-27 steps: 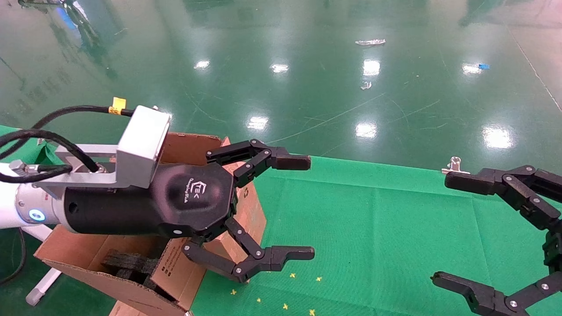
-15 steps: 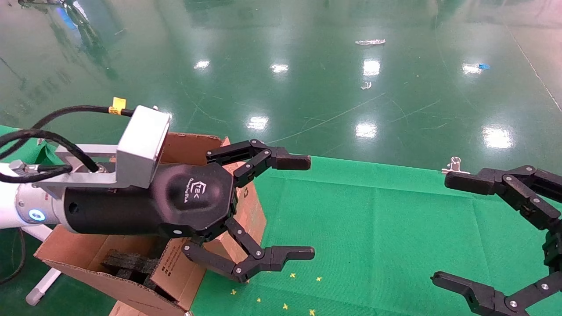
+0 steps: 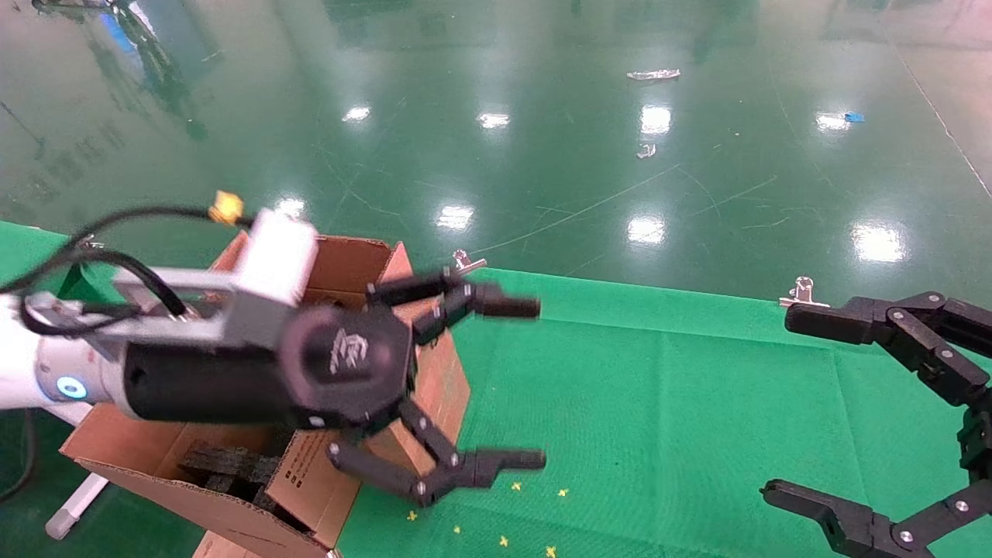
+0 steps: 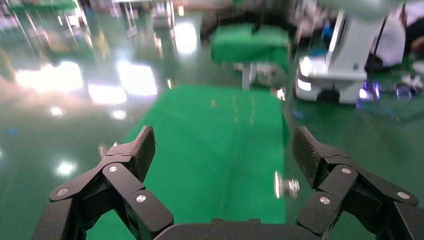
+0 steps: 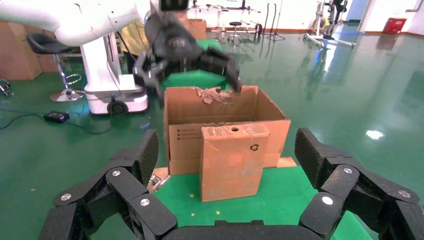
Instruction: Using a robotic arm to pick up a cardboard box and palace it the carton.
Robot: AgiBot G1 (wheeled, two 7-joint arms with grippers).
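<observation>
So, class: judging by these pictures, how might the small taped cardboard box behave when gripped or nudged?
The cardboard box stands upright on a narrow edge beside the carton, so a nudge could tip it. Its shiny tape may be slippery. Flat cardboard walls probably stay fairly stiff.

Green table [image 3: 659,403] lies bare across its middle between the two grippers: wide free lane there. Left gripper [image 3: 496,384] hangs spread above the table's left part, just over the cardboard box [image 5: 231,161], which stands upright against the outer wall of the carton [image 5: 225,117]. Carton flaps rise tall beside it, blocking any sideways pass on that side; black foam pieces [image 3: 225,465] occupy its inside. Right gripper [image 3: 783,403] sits spread at the table's right edge, well apart.
</observation>
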